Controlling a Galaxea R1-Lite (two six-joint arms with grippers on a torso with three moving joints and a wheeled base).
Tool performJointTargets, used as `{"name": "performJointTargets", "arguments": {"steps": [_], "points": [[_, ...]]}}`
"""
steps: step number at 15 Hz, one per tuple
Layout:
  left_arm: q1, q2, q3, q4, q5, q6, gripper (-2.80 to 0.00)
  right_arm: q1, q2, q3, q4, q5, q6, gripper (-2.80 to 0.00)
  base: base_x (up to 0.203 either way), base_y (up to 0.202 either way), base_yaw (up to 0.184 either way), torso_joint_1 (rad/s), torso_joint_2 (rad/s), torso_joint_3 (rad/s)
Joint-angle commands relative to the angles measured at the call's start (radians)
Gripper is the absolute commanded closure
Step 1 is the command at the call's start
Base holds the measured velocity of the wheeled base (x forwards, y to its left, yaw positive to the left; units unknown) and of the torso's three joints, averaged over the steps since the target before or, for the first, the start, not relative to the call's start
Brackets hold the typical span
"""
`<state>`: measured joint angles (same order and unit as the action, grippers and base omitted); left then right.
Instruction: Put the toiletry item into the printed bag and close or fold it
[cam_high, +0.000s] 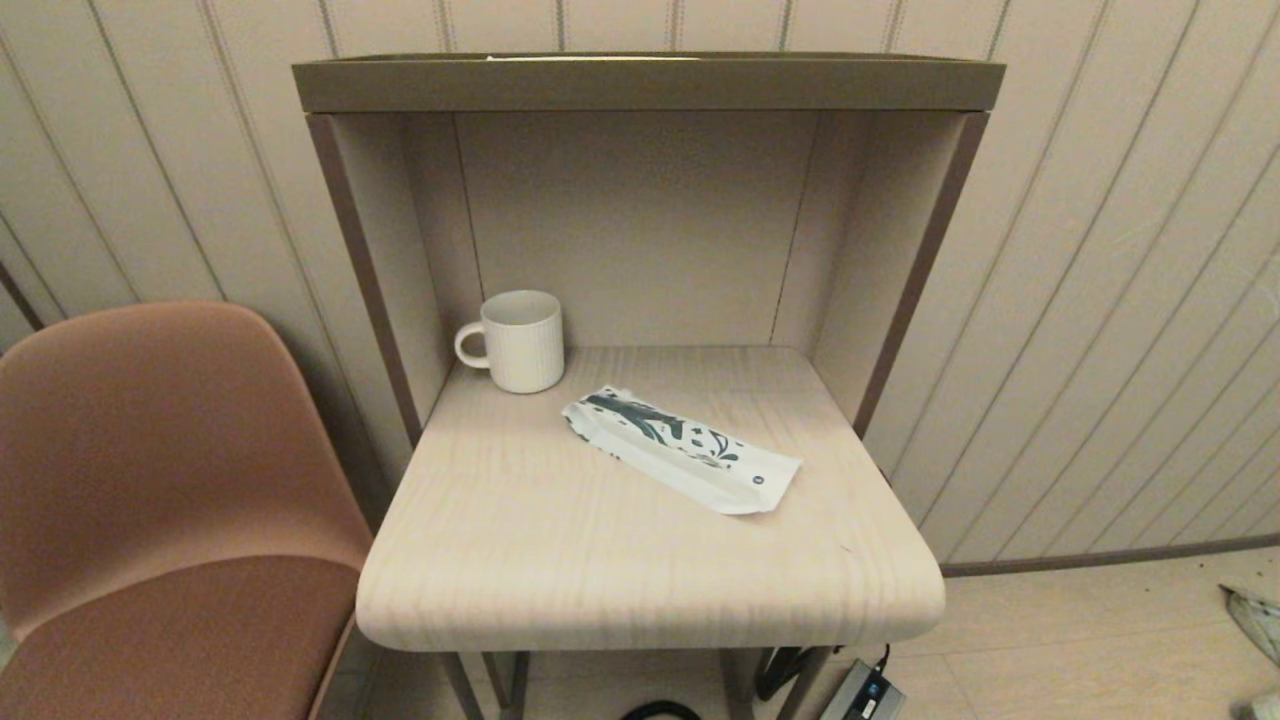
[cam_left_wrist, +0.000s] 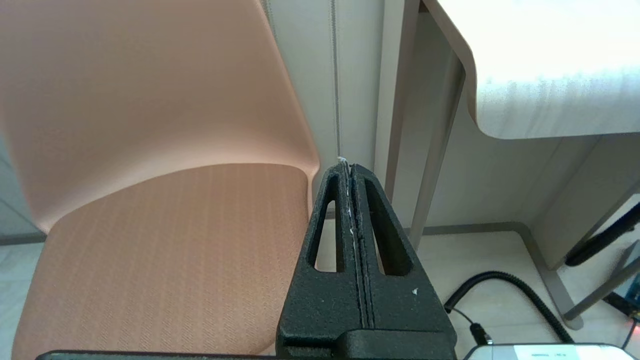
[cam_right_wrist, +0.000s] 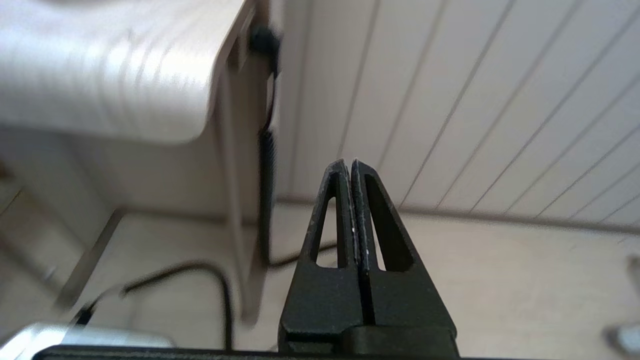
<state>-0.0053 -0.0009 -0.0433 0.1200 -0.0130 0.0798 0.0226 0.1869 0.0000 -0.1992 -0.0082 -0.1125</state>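
A small pale wood-grain surface (cam_high: 560, 560) with rounded front corners stands inside a tall alcove frame against a striped panelled wall. On it lies the printed bag (cam_high: 680, 448), a flat white pouch with a dark teal pattern, resting slantwise near the middle, one end pointing toward the back left and the other toward the front right. Behind it, in the back left corner and apart from the bag, a white ribbed mug (cam_high: 518, 340) stands upright with its handle turned left.

A salmon-pink chair (cam_high: 150, 500) sits to the left of the surface.

Neither arm appears in the head view. The left end effector (cam_left_wrist: 348, 167) hangs low beside the chair seat, below the level of the surface, its two black fingers pressed together with nothing between them. The right end effector (cam_right_wrist: 348, 164) is likewise low, in front and to the right of the right front corner of the surface and facing the panelled wall, fingers pressed flat together and holding nothing. Black cables (cam_right_wrist: 200, 272) trail on the floor beneath.
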Motion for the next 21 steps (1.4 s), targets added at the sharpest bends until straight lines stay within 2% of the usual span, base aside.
{"name": "performJointTargets", "arguments": {"steps": [1, 4, 7, 9, 11, 21], "points": [[-0.001, 0.002, 0.002, -0.002, -0.001, 0.0, 0.0, -0.024, -0.169, 0.0, 0.007, 0.009, -0.001, 0.0, 0.0, 0.0, 0.0, 0.0, 0.0, 0.0], [-0.001, 0.002, 0.002, -0.002, -0.002, 0.026, 0.0, -0.027, -0.187, 0.0, 0.093, 0.031, 0.014, 0.0, 0.0, 0.0, 0.0, 0.0, 0.0, 0.0], [0.001, 0.002, 0.002, -0.003, -0.028, 0.037, 0.0, -0.027, -0.187, 0.0, 0.069, 0.031, 0.054, 0.0, 0.0, 0.0, 0.0, 0.0, 0.0, 0.0], [0.0, 0.002, 0.003, -0.005, -0.007, 0.005, 0.0, -0.029, -0.187, 0.0, 0.069, 0.012, 0.096, 0.0, 0.0, 0.0, 0.0, 0.0, 0.0, 0.0], [0.001, 0.002, 0.005, -0.023, 0.024, -0.08, 0.0, -0.029, -0.187, 0.0, 0.069, 0.011, 0.096, 0.0, 0.0, 0.0, 0.0, 0.0, 0.0, 0.0], [0.001, 0.002, 0.005, -0.023, 0.022, -0.078, 0.0, -0.029, -0.187, 0.0, 0.069, 0.011, 0.099, 0.0, 0.0, 0.0, 0.0, 0.0, 0.0, 0.0]]}}
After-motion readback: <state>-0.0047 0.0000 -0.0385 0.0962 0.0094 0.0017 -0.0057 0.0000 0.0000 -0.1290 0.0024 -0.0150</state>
